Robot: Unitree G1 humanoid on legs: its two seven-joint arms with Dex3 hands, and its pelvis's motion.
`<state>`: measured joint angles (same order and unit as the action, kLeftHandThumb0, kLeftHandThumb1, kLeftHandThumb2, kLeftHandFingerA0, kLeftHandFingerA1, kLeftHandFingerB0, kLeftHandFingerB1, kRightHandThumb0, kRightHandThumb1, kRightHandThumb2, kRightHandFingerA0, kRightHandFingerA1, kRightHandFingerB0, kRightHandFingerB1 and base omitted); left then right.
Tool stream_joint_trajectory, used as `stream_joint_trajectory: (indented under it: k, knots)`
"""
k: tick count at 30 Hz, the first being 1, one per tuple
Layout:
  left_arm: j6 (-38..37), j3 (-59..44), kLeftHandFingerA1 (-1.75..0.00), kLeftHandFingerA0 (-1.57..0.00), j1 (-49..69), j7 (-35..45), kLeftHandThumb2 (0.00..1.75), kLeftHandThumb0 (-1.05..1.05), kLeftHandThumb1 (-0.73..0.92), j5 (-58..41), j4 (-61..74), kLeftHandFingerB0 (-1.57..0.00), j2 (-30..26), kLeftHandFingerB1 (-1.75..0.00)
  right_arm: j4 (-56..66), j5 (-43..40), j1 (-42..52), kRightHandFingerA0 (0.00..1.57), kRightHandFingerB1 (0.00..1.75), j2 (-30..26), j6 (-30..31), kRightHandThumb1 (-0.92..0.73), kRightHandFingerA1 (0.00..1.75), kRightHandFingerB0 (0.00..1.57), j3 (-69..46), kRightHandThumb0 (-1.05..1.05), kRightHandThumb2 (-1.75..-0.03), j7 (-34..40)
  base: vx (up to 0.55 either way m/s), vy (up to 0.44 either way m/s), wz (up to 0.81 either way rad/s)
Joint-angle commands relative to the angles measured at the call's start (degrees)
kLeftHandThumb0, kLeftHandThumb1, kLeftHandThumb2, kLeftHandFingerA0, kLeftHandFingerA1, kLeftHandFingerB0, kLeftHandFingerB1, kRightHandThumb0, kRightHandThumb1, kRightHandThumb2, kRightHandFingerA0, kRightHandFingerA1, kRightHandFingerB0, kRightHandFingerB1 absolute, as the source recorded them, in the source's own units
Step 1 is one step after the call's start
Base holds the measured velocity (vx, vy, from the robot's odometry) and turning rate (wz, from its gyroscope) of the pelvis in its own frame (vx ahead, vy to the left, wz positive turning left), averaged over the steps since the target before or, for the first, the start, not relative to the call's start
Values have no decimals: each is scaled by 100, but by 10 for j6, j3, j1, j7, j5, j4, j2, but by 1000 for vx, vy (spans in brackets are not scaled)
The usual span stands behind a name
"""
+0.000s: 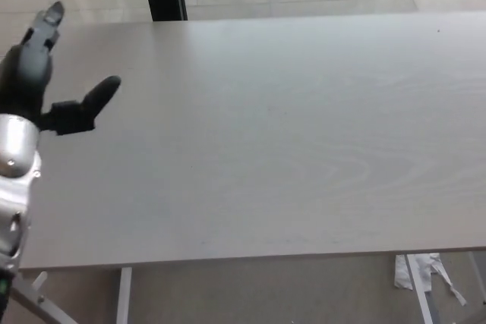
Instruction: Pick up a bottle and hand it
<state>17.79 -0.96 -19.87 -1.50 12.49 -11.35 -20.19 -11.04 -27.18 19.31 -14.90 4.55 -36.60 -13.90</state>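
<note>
Though raised over table (304, 149), robot hand (45, 81) spread wide, empty.

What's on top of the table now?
Nothing rests on the table that I can see; no bottle is in view. The robot's left hand hangs over its left edge, fingers apart, holding nothing, and covers a small patch of tabletop.

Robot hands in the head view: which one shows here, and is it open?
The left robot hand, at the picture's left edge above the table, fingers apart, holding nothing. The right robot hand is not in view.
</note>
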Motion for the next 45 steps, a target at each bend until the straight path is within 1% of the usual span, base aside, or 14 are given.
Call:
stream_joint_trajectory:
  k: [1, 2, 3, 4, 9, 16, 19, 21, 22, 27, 29, 41, 43, 45]
  knots:
    - [12, -647, -70, -18, 400, 312, 90, -90, 49, -305, 238, -3, -134, -25, -11, -1, 17, 41, 33, -29, 9, -54, 40, 39, -33, -48, -57, 11, 0, 0, 0]
    - [1, -669, -76, -14, 412, 308, 60, -93, 63, -321, 215, 0, -133, -35, -14, -1, 16, 40, 33, -30, 4, -55, 41, 38, -34, -47, -58, 9, 0, 0, 0]
    - [-34, -700, -70, -28, 431, 300, 89, -85, 49, -339, 151, -3, -133, -32, -17, -5, 13, 41, 34, -30, 5, -53, 43, 41, -37, -46, -57, 9, 0, 0, 0]
    - [-91, -738, -75, -30, 456, 291, 61, -80, 66, -366, 52, 0, -135, -43, -18, -15, 11, 41, 34, -29, 11, -52, 43, 41, -44, -47, -56, 12, 0, 0, 0]
    - [-199, -751, -70, -25, 438, 230, 90, -76, 53, -425, -139, -3, -114, -36, -13, -20, 23, 37, 45, -28, 11, -41, 54, 31, -52, -55, -76, 11, 0, 0, 0]
    - [-174, -705, -79, -6, 407, 151, 61, -75, 71, -412, -111, 0, -35, -32, -24, -13, 26, 39, 33, -31, 0, -54, 45, 39, -53, -47, -57, 9, 0, 0, 0]
    - [-102, -653, -72, -13, 421, 159, 91, -77, 51, -406, -24, 0, 27, -39, -34, -13, 21, 39, 46, -31, -4, -42, 54, 33, -53, -52, -76, 8, 0, 0, 0]
    - [-47, -601, -80, -63, 430, 165, 81, -61, 39, -377, 12, -26, 42, -56, -31, 0, 25, 42, 32, -26, -16, -54, 45, 39, -47, -48, -56, 12, 0, 0, 0]
    - [-24, -574, -85, -37, 442, 164, 60, -78, 68, -354, 30, -14, 46, -53, -29, -3, 27, 35, 45, -27, -12, -43, 52, 32, -47, -53, -76, 10, 0, 0, 0]
    - [9, -386, -67, -132, 526, 214, 56, -63, 50, -239, 113, -11, 48, -55, -28, -5, 30, 42, 32, -21, -7, -55, 45, 38, -54, -47, -57, 8, 0, 0, 0]
    - [44, -414, -76, -40, 526, 242, 82, -66, 47, -309, 101, -7, 62, -53, -23, 0, 36, 34, 45, -21, -10, -43, 53, 31, -53, -52, -76, 4, 0, 0, 0]
    - [-74, -451, -64, -68, 491, 230, 58, -60, 60, -316, 16, -42, 65, -45, -36, -5, 34, 46, 32, -13, -15, -54, 46, 36, -62, -45, -57, -2, 0, 0, 0]
    - [-81, -447, -69, -69, 491, 227, 89, -68, 50, -314, 14, -37, 63, -55, -35, -10, 30, 47, 32, -11, -11, -52, 48, 38, -65, -47, -56, 2, 0, 0, 0]
    - [-77, -444, -62, -75, 500, 214, 58, -62, 60, -311, 38, -44, 67, -48, -35, 4, 31, 50, 33, -12, -23, -52, 48, 37, -60, -48, -56, 5, 0, 0, 0]
